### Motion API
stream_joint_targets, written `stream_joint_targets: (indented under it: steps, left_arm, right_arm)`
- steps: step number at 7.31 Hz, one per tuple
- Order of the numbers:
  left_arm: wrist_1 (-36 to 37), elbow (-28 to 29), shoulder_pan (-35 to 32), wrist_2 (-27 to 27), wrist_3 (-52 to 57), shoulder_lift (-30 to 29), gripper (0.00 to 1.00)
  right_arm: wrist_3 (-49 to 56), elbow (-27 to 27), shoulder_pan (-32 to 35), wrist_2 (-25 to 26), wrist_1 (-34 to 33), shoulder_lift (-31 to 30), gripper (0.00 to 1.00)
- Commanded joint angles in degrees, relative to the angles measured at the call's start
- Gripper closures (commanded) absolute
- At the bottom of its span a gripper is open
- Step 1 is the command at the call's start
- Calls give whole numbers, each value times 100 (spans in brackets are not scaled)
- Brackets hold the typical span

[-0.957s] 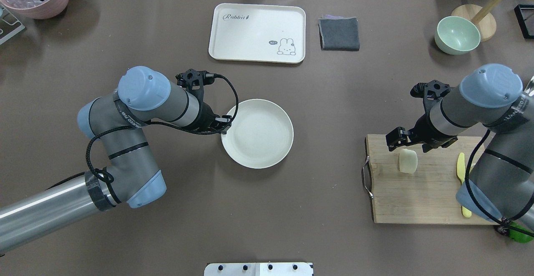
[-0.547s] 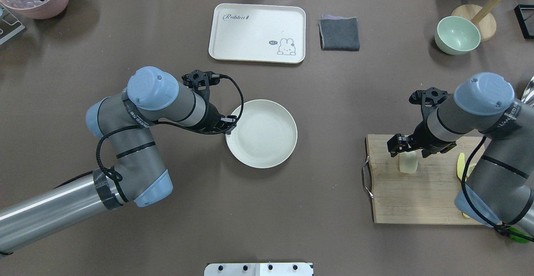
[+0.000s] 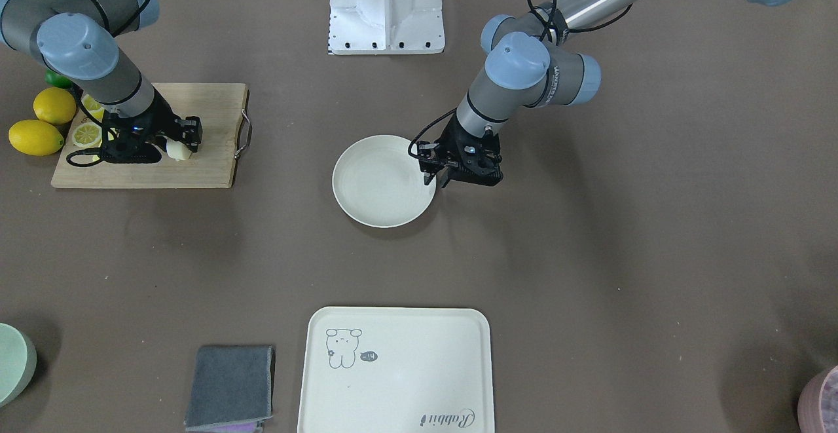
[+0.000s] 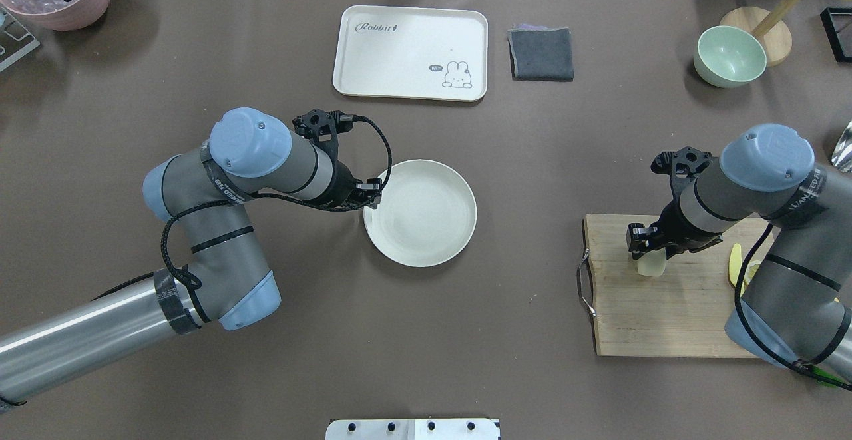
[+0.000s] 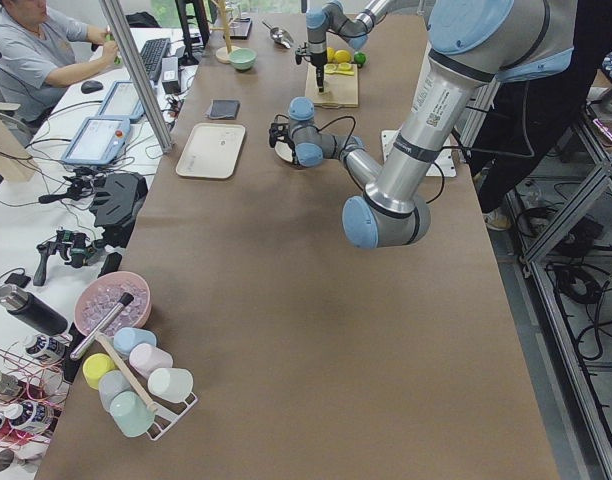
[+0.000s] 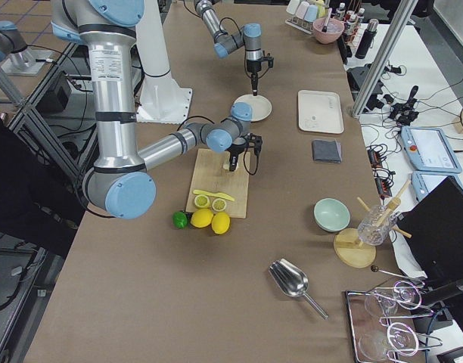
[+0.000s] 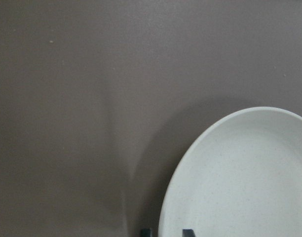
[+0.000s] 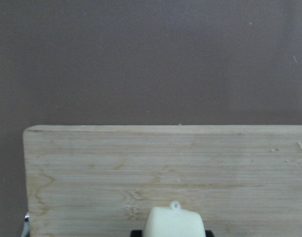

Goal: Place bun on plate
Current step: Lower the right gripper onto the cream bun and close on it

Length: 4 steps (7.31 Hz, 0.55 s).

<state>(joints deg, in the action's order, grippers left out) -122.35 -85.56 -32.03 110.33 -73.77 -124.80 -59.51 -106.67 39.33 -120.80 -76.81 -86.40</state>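
**Bun pickup on the cutting board: go easy on the squeeze**

The bun point(image 4: 652, 266) sits on the cutting board point(image 4: 665, 320), near its handle end, at the table's point(image 4: 519, 160) right side by the robot's edge. The right gripper point(image 4: 647, 248) is down over it with a finger against each side. I can't tell whether it's actually biting yet.

The left gripper point(image 4: 370, 198) is opening astride the rim of the plate point(image 4: 436, 223), mid-table.

My take: close gently, since it looks squishy. Lift straight up off the board before heading over, and drop it mid-plate, away from those left fingers.

The only readable writing is "Rabbit" and a little "hi~" bubble on the tray point(image 4: 399, 47) at the far edge. The band lettering on the arms is too small to read.
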Motion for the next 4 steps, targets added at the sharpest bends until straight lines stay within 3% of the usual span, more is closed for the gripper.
stream_joint_targets:
  steps: [1, 3, 4]
  left_arm:
    - [9, -31, 39, -126, -94, -10, 4]
    - [9, -84, -14, -126, -94, -1, 4]
    - [9, -267, -197, -109, -94, 69, 4]
  right_arm:
    - [1, -21, -22, -40, 0, -8, 64]
    - [18, -56, 13, -76, -18, 106, 63]
    - [88, 22, 161, -58, -79, 472, 63]
